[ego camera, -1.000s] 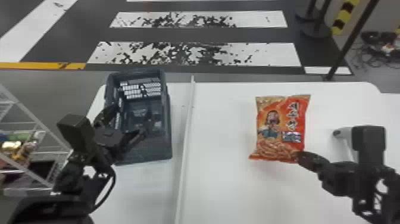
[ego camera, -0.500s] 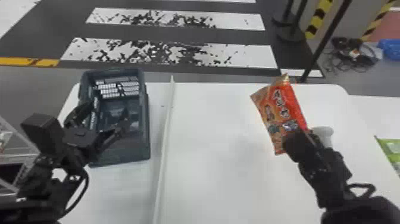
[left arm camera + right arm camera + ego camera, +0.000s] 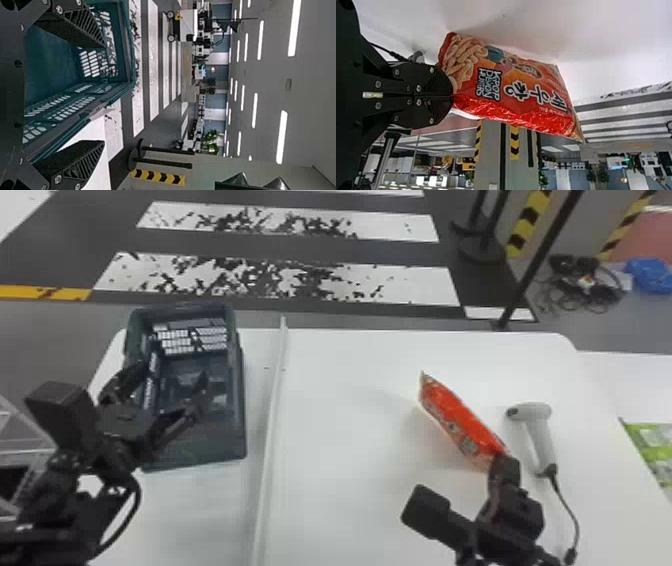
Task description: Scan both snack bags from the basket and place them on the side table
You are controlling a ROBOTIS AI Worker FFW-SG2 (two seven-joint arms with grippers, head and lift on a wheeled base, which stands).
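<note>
White table (image 3: 350, 500) bears one basket (image 3: 225, 440), right gripper (image 3: 504, 464) jaws clasping one snack bag (image 3: 460, 422), left gripper (image 3: 172, 374) jaws open.

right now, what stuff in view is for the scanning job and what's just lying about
For the job: red snack bag, right pincer, basket, handheld scanner, probably the green packet.

Just lying about: floor cables, blue bundle beside them.

Beyond the far edge of the worktop (image 3: 350, 390), I observe dark flooring (image 3: 280, 247) with white stripes (image 3: 400, 285), black posts (image 3: 496, 217) on round bases, and strip lights (image 3: 294, 27) on the ceiling (image 3: 269, 79).
</note>
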